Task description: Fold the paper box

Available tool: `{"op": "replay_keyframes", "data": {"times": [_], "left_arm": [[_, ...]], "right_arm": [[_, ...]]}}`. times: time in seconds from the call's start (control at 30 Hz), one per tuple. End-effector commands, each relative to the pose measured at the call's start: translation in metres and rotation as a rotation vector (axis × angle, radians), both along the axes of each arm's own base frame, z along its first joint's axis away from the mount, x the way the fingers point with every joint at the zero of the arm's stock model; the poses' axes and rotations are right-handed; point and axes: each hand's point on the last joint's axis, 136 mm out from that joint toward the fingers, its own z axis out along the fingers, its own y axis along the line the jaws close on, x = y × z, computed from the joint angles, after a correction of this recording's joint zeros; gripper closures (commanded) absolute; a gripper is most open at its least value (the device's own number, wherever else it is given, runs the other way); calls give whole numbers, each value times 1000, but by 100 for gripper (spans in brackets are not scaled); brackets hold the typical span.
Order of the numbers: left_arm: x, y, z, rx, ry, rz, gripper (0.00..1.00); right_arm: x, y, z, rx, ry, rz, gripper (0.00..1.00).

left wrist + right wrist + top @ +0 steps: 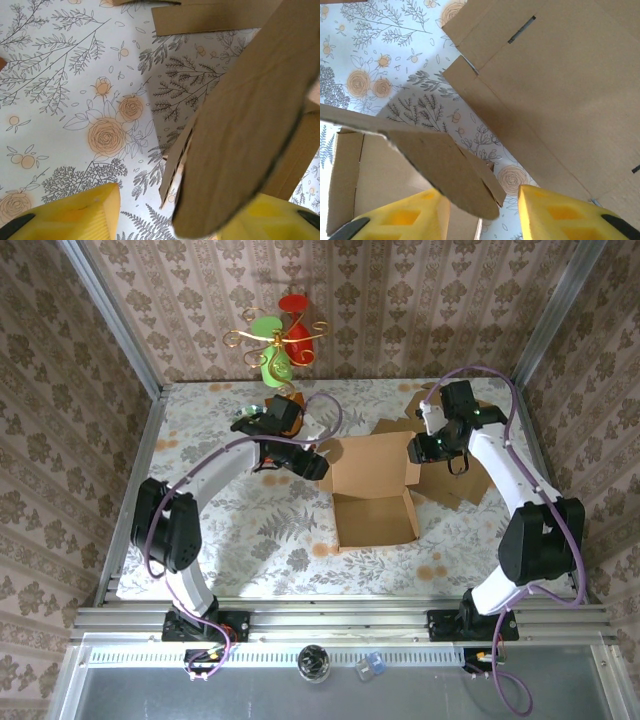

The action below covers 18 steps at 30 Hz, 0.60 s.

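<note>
Damask-wallpaper walls [400, 300]; floral-clothed table [250, 530]; aluminium frame rail [340, 618] along near edge.

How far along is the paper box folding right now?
Done: the box has its floor and walls standing. In hand: the left claw straddles the left flap and the right claw the right flap, jaws apart, neither clamped. Left: folding those flaps in and closing the open top.

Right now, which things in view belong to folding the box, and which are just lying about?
Job: paper box, a flap between each arm's open jaws; left gripper; right gripper.
Lying about: flat cardboard sheets on the right; red-and-green ornament on the back wall; dark round object on the near ledge.
</note>
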Motion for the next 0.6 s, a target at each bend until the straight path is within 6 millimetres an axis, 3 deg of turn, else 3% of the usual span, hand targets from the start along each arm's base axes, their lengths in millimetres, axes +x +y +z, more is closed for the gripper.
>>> {"op": "replay_keyframes", "data": {"times": [0.0,0.33,0.57], "left_arm": [[7,-9,4,-7,-10,-3,50],[12,-13,3,6,-11,8,60],[14,-16,3,3,3,20,77]], "right_arm": [[1,3,4,19,5,24,61],[8,6,3,32,0,19,70],[10,7,5,38,-16,12,84]]}}
